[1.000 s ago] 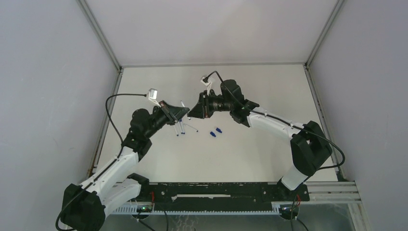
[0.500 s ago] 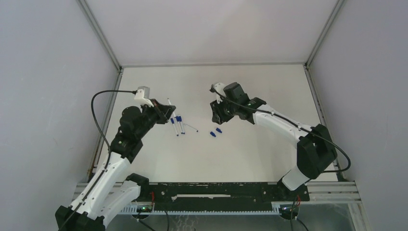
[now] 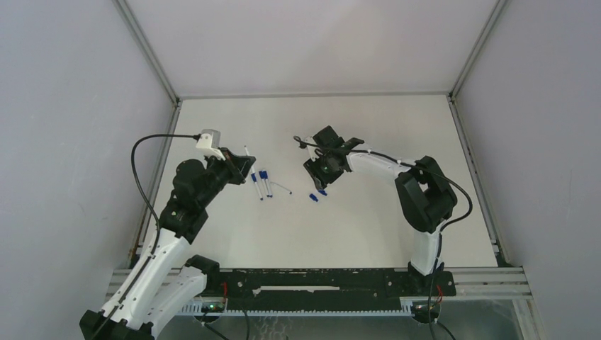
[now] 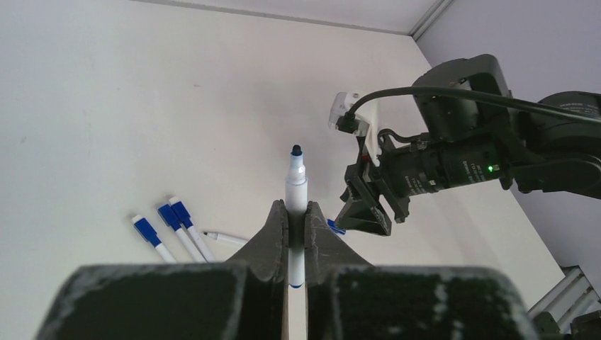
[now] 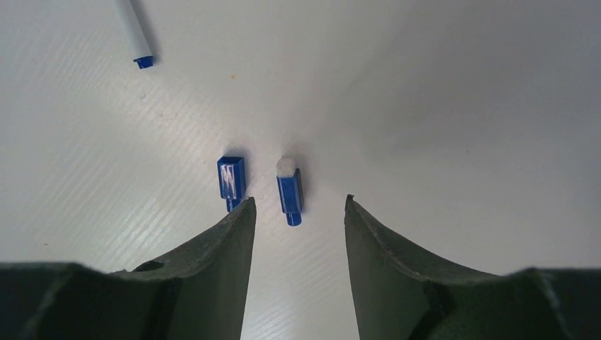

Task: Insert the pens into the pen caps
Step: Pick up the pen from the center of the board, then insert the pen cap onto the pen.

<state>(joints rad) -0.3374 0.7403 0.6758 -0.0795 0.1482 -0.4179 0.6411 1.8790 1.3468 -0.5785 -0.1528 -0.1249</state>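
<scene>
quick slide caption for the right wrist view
Open right claw poised over two loose blue pen caps, side by side

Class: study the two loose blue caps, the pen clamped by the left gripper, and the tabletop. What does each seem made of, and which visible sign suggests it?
Blue caps: probably moulded plastic, glossy; even colour, bright highlights on flat faces.
Held pen: likely smooth white plastic; soft sheen along the barrel.
Tabletop: matt white sheet with fine parallel ridges; plastic or coated board, unclear.

Bright even light, soft shadows, faint blur at near edges
</scene>
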